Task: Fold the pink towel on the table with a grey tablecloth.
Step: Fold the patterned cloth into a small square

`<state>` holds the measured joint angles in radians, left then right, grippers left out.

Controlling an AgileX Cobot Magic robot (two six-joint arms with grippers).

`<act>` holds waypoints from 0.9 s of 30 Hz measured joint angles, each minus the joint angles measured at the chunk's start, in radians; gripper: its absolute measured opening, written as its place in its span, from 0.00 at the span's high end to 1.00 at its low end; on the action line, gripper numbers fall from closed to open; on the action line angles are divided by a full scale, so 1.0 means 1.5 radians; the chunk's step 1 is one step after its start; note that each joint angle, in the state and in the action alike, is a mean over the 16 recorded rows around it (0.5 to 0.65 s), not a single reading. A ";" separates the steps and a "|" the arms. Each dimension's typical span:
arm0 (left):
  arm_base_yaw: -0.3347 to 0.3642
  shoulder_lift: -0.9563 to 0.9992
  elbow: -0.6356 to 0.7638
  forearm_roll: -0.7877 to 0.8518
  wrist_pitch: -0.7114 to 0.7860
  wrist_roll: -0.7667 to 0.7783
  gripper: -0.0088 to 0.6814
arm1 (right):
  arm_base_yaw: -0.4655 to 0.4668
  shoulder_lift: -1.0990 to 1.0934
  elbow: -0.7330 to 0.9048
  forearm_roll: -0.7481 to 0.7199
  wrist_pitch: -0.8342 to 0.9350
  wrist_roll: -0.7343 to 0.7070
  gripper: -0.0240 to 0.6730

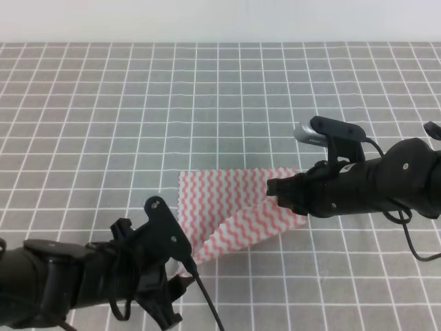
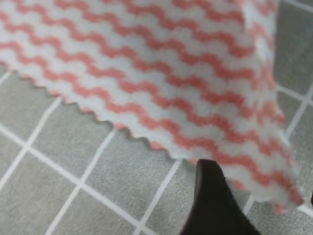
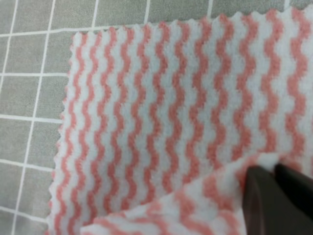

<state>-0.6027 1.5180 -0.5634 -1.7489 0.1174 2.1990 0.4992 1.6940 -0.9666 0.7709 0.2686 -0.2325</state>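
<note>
The pink towel (image 1: 231, 207) lies mid-table on the grey tablecloth (image 1: 207, 103), its far edge flat and its near part pulled up into a slanted fold. My left gripper (image 1: 185, 270) is at the towel's near left corner and is open around it. In the left wrist view the jagged towel edge (image 2: 161, 98) hangs above the cloth beside a dark finger (image 2: 212, 205). My right gripper (image 1: 274, 187) is shut on the right corner and holds it over the towel. In the right wrist view its fingers (image 3: 281, 200) pinch a turned-over flap of the towel (image 3: 166, 122).
The white-gridded grey cloth (image 3: 29, 98) runs out on all sides of the towel. A pale wall borders the table's far edge (image 1: 220, 43). Both black arms (image 1: 62, 279) come in from the near corners, with cables trailing beside them.
</note>
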 joint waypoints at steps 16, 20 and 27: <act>0.000 0.053 -0.030 -0.007 -0.003 0.018 0.44 | 0.000 0.002 0.000 0.000 0.006 -0.008 0.99; 0.000 0.063 -0.041 -0.009 -0.008 0.019 0.47 | 0.000 0.003 0.000 0.000 0.009 -0.008 0.99; 0.000 0.076 -0.049 -0.007 -0.018 0.022 0.61 | 0.001 0.005 -0.001 -0.001 0.011 -0.008 0.99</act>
<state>-0.6026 1.6327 -0.6363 -1.7589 0.0898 2.2315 0.5001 1.7021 -0.9676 0.7697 0.2844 -0.2449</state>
